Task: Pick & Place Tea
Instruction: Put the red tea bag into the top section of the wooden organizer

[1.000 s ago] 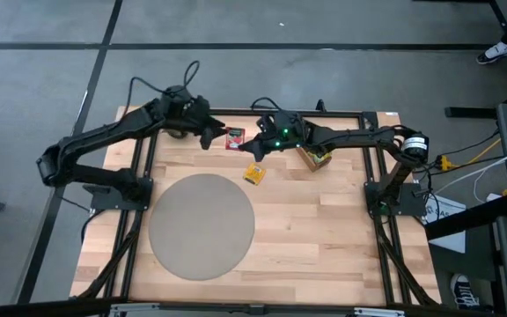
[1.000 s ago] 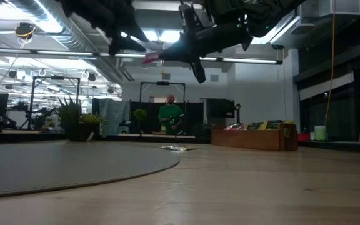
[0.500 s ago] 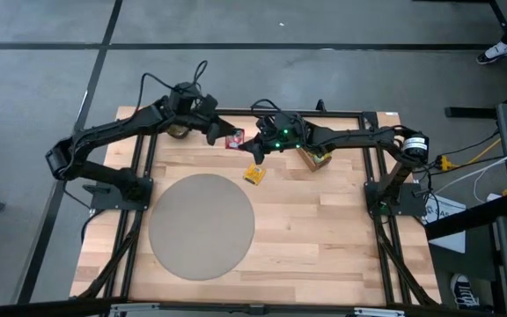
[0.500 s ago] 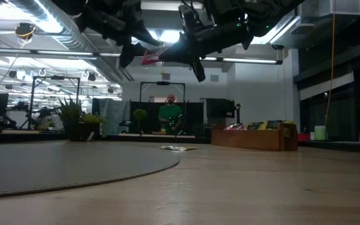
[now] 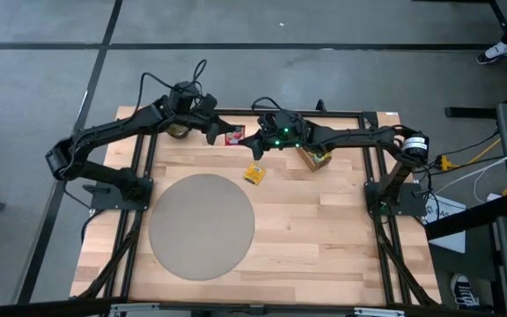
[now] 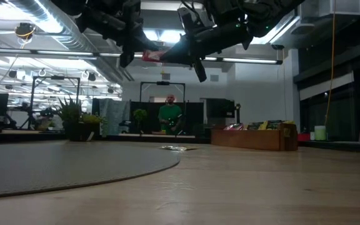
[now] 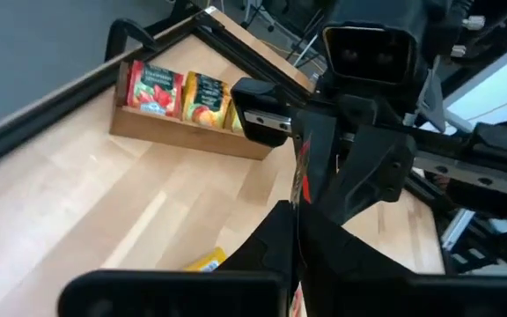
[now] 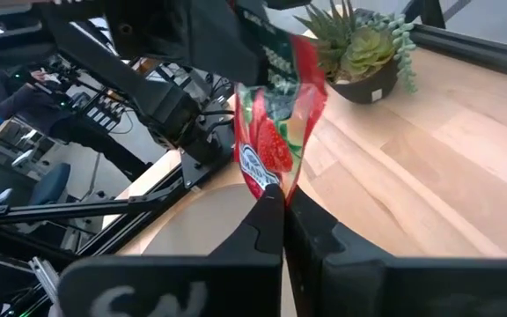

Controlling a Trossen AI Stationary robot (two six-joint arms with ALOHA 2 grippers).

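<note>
Above the desk's [image 5: 324,229] far edge, a red sachet [image 5: 234,136] hangs in the air, pinched from both sides: the left claw [image 5: 216,135] is clenched on one edge, the right claw [image 5: 247,141] on the other. A yellow sachet [image 5: 253,173] lies on the wood below, near the tray [image 5: 313,157] and round mat [image 5: 202,224].

Counts: two red sachets [image 5: 234,136], one yellow sachet [image 5: 253,173], one wooden tray [image 5: 314,157], one round mat [image 5: 202,225], one potted plant [image 8: 359,46].
</note>
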